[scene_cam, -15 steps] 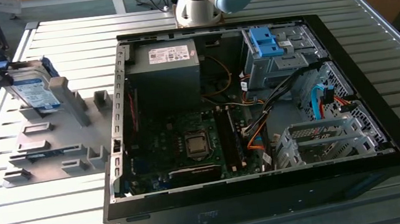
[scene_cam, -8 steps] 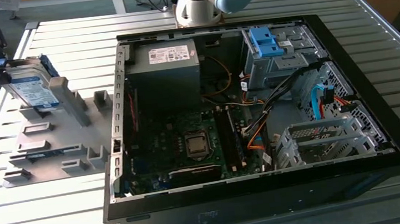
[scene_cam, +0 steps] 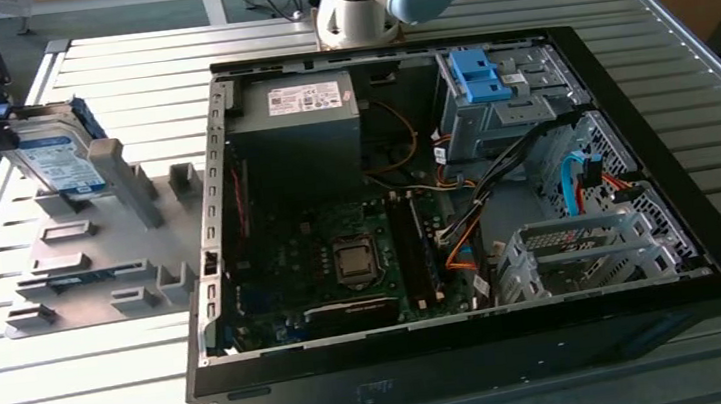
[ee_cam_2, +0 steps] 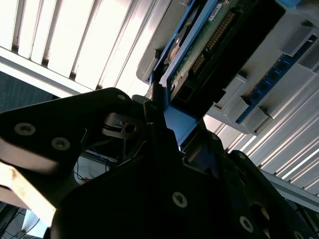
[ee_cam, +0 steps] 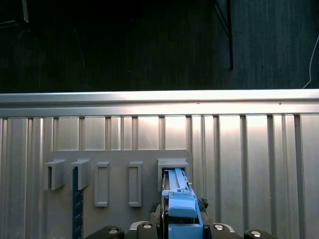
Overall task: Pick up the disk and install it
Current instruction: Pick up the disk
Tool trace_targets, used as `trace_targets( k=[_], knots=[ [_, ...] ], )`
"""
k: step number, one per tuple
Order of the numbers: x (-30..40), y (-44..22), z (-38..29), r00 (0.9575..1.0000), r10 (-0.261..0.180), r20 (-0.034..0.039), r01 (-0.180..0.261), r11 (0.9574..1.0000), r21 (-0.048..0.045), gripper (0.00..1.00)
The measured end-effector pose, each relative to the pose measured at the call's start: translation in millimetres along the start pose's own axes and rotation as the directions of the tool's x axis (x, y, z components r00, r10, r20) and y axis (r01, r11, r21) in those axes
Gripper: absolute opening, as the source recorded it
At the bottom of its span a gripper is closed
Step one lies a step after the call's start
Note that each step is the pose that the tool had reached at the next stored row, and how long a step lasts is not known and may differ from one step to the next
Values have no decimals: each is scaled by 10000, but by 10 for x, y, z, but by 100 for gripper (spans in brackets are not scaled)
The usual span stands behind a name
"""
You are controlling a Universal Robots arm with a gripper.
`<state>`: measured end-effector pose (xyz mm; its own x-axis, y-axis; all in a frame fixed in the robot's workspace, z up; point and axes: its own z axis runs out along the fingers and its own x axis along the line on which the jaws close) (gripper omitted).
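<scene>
Where the exterior view takes in the whole counter, I find the arm's base behind the open computer case and the wrist lowered at that view's left. The pincer is pinching the top edge of the disk. The disk stands on edge, slightly tilted, at a slot of the grey rack, beside the case. In the second wrist view the fingers press its blue frame; I cannot tell whether its lower end is seated
</scene>
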<state>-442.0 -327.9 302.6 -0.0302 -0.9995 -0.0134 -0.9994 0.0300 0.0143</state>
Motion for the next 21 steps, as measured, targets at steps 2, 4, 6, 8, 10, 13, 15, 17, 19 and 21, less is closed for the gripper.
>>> trace_targets(
  k=[2, 4, 6, 8, 10, 13, 15, 17, 19, 21],
  knots=[
    [0, 0, -2, 10000, 0, 0, 0, 10000, -1, 37],
    [0, 0, -3, 10000, -1, 0, 1, 10000, -1, 37],
    [0, 0, -4, 10000, 0, 0, 0, 10000, 0, 37],
    [0, 0, -15, 10000, -1, -2, 1, 10000, -4, 37],
    [-1, 1, -79, 10000, 0, 1, 0, 10000, -1, 37],
    [-1, 2, -109, 10000, 0, 0, 0, 10000, 1, 37],
    [-2, 2, -130, 10000, 0, 0, 0, 10000, 0, 37],
    [-2, 2, -152, 10000, 0, 0, 0, 10000, 0, 37],
    [-2, 3, -176, 10000, 0, 0, 0, 10000, 0, 37],
    [-3, 3, -198, 10000, 0, 0, 0, 10000, 1, 37]
  ],
)
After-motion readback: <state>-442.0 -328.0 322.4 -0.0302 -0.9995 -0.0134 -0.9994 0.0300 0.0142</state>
